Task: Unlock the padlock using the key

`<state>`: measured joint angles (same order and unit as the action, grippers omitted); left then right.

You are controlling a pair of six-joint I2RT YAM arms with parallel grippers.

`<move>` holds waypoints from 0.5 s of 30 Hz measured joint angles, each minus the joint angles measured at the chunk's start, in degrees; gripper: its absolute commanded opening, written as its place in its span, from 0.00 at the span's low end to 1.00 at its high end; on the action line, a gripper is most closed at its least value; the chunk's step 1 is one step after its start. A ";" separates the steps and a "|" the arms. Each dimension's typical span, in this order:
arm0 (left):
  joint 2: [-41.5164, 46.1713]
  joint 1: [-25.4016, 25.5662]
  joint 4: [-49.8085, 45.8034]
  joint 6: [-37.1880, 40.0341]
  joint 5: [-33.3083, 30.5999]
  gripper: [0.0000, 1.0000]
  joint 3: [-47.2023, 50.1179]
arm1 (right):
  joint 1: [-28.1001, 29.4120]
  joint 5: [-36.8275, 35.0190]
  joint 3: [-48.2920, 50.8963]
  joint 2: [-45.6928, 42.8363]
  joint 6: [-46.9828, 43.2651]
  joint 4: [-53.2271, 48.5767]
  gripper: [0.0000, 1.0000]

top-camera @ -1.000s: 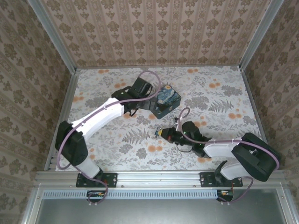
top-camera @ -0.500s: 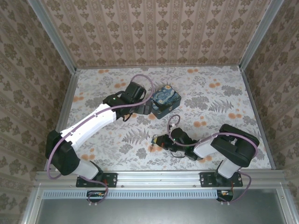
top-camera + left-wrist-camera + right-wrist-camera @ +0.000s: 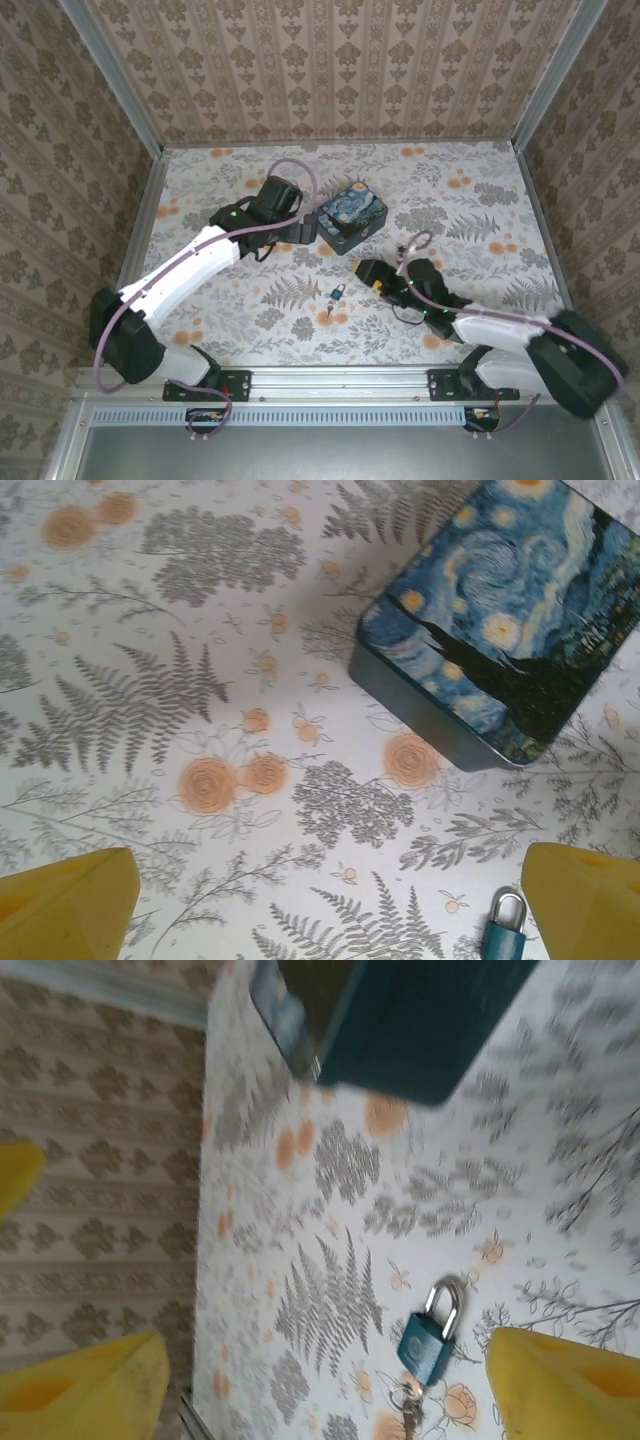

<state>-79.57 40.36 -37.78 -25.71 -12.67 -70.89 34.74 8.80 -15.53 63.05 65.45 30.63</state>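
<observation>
Two claws, both spread wide, neither gripping anything. Right claw (image 3: 325, 1385) hangs low over the floral surface (image 3: 480, 200). In its wrist view the padlock (image 3: 430, 1335) lies flat on the surface between the yellow fingers (image 3: 565, 1380), clear of both, with the shackle seated (as far as the blur allows). The key (image 3: 406, 1400) sits at the padlock's bottom end, touching it; whether it is in the keyhole I cannot tell. Left claw (image 3: 325, 905) hovers just beside the Starry Night tin (image 3: 500, 630), with the padlock near one of its fingers and apart from the tin.
</observation>
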 measured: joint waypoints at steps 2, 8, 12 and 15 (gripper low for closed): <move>2.80 -1.92 0.37 -0.07 -0.70 1.00 1.20 | -3.58 -0.46 -0.87 -8.81 -2.64 -7.89 0.99; 12.28 -8.44 3.54 0.44 -5.22 1.00 6.34 | -15.69 -3.72 -7.93 -25.75 -11.67 -26.49 1.00; 16.94 -11.54 7.72 3.19 -8.74 1.00 10.21 | -23.28 -5.55 -14.95 -23.78 -18.60 -33.64 1.00; 18.93 -14.29 10.16 5.05 -10.23 1.00 12.57 | -27.74 -6.78 -20.28 -18.40 -23.85 -36.35 1.00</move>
<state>-60.64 26.06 -27.62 -20.67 -22.90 -58.33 7.01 2.02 -35.81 44.64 41.60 -5.72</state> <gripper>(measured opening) 0.999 0.995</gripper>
